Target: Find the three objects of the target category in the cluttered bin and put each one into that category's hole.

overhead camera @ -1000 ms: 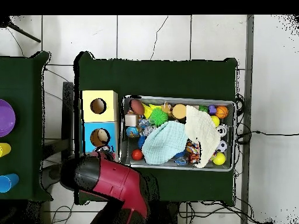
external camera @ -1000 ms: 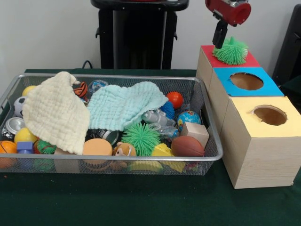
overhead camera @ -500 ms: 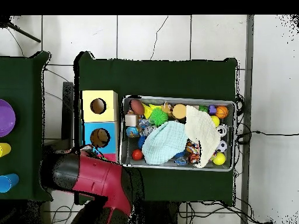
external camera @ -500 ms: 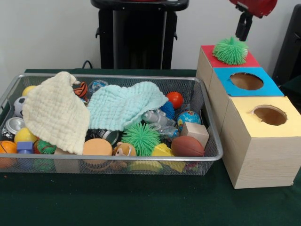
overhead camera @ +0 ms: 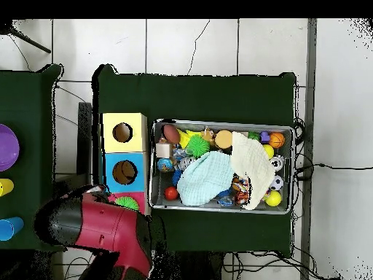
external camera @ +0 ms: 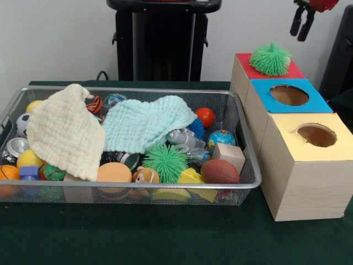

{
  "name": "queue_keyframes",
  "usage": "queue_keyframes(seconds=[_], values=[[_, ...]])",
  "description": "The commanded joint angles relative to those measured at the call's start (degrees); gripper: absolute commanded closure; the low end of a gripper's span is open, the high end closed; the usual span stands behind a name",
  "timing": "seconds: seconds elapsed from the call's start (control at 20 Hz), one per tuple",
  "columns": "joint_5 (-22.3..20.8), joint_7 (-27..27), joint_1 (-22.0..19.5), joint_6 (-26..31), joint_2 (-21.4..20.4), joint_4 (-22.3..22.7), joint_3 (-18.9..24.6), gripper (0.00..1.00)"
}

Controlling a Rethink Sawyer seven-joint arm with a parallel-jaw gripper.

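A green spiky ball (external camera: 270, 59) rests on the red-topped box (external camera: 243, 67), covering its hole. In the overhead view the same spiky ball (overhead camera: 127, 203) is partly hidden by the arm (overhead camera: 95, 224). My gripper (external camera: 300, 24) hangs open and empty, above and to the right of the ball, apart from it. A second green spiky ball (external camera: 165, 161) lies in the wire bin (external camera: 138, 185) near its front rim. A small green spiky ball (external camera: 53, 172) peeks out under the cream cloth (external camera: 63, 132).
The blue-topped box (external camera: 270, 105) and yellow-topped box (external camera: 287, 130) stand in a row with open round holes. A light blue cloth (external camera: 144, 124) covers the bin's middle. Balls, a wooden block (external camera: 228, 155) and cans crowd the bin.
The gripper has let go of the green spiky ball, then risen and moved right, away from the red box. The ball stays on the box top.
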Motion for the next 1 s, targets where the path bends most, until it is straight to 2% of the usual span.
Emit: queue_keyframes(seconds=[0.05,0.35,0.6,0.8,1.0], values=[[-3.8,2.08,-2.12,-7.32,0.62,4.6,4.8,0.0],[-5.81,-1.46,-4.71,-11.83,0.49,6.24,5.83,0.0],[-7.4,-4.0,-10.26,-17.14,0.8,8.55,10.13,0.0],[-9.08,-3.2,-12.63,-20.31,0.75,10.49,13.2,0.0],[-9.7,-1.89,-13.95,-20.42,0.46,11.01,16.26,0.0]])
